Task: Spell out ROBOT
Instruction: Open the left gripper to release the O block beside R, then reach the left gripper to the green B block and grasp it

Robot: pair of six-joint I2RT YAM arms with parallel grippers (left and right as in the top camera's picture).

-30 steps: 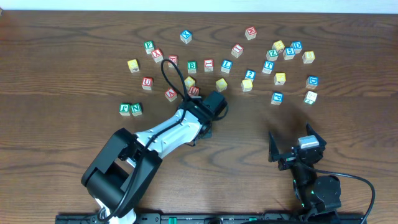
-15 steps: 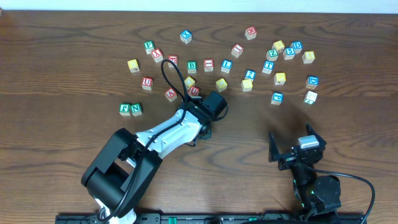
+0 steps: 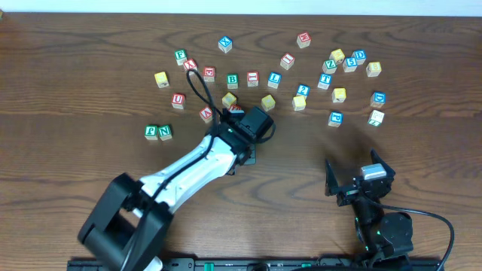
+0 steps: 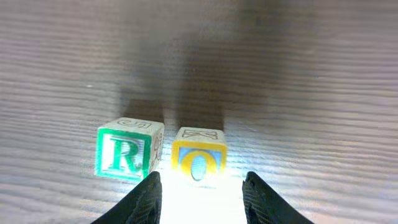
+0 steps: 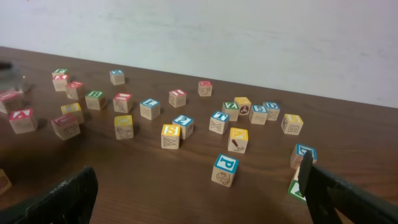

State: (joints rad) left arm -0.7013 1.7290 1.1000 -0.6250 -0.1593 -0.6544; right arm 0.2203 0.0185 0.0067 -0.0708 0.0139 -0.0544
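Green-faced R cube (image 4: pixel 122 155) and yellow-faced O cube (image 4: pixel 199 163) sitting upright side by side, low in the middle of the left wrist view. R on the left, pretty much touching. Green B cube (image 3: pixel 233 78) lying flat, letter up, upper middle of the overhead view.

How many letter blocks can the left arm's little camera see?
2: the green R cube on the left, the yellow O cube beside it. Others may lie outside this view.
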